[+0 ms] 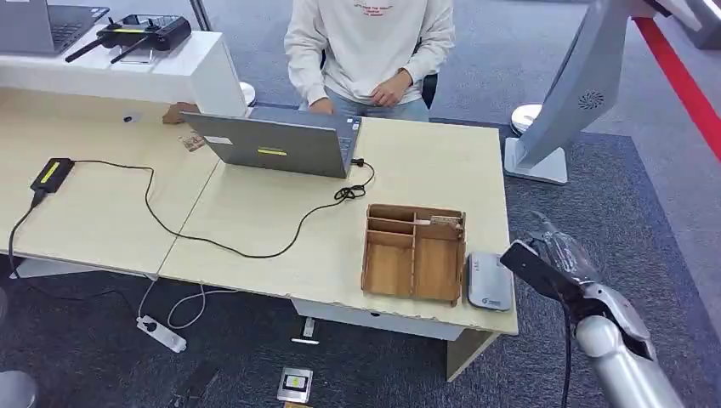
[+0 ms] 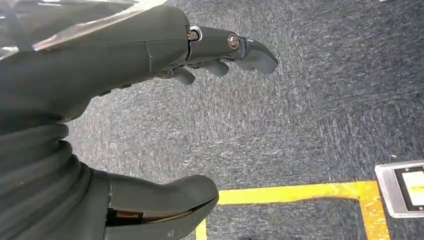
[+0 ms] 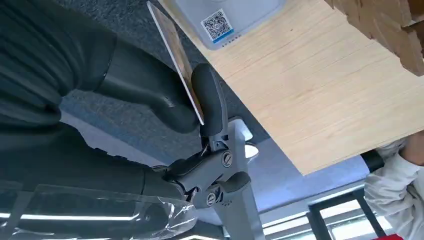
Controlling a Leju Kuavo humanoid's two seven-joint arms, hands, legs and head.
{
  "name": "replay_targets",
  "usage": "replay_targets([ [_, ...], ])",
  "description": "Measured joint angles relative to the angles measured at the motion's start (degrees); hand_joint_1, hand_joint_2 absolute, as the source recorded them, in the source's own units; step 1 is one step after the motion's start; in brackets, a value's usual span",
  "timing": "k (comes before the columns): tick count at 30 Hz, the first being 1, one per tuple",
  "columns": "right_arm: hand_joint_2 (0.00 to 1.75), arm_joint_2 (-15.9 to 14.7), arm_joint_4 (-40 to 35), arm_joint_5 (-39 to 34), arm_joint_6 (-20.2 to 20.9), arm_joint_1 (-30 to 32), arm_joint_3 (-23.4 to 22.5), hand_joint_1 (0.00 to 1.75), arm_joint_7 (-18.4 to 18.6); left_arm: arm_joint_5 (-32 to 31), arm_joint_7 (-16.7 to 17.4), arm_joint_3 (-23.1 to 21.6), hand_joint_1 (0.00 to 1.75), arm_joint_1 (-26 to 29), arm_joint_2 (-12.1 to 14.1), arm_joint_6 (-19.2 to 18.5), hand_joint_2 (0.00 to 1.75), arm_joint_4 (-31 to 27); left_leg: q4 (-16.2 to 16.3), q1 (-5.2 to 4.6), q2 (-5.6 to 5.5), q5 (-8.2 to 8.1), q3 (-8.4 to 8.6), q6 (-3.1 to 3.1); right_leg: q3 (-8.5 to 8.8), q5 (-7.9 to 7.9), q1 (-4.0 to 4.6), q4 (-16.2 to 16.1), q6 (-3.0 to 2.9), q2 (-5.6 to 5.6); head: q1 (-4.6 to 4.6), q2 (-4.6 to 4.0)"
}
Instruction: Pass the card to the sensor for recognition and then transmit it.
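Observation:
In the right wrist view my right hand (image 3: pixel 165 125) pinches a thin card (image 3: pixel 176 56) between the thumb and a finger (image 3: pixel 210 102), and the card shows edge-on. The grey sensor (image 3: pixel 226 16) with a QR label lies on the table corner just beyond the card's tip. From the head view the card (image 1: pixel 529 266) can't be made out in my right hand (image 1: pixel 568 262), just off the table's right edge beside the sensor (image 1: pixel 490 281). My left hand (image 2: pixel 100 60) hangs over carpet, fingers apart, holding nothing.
A wooden compartment box (image 1: pixel 414 252) stands left of the sensor on the light wood table (image 1: pixel 281 238). A person (image 1: pixel 367 47) sits at the far side behind a grey laptop (image 1: pixel 276 142). A black cable (image 1: pixel 221 242) crosses the table. A white stand (image 1: pixel 553 102) rises to the right.

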Motion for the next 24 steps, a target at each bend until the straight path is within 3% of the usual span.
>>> replay_targets([
  [24,1.75,0.79,0.94,1.47,1.79,-1.71,-0.48,1.75,-0.02,-3.46,-0.7,1.11,0.0,0.03,0.02,0.46,1.75,0.22,0.0,0.0,0.0,0.0,0.01,0.0,0.01,0.0,0.0,0.0,0.0,0.0,-0.02,0.0],
])
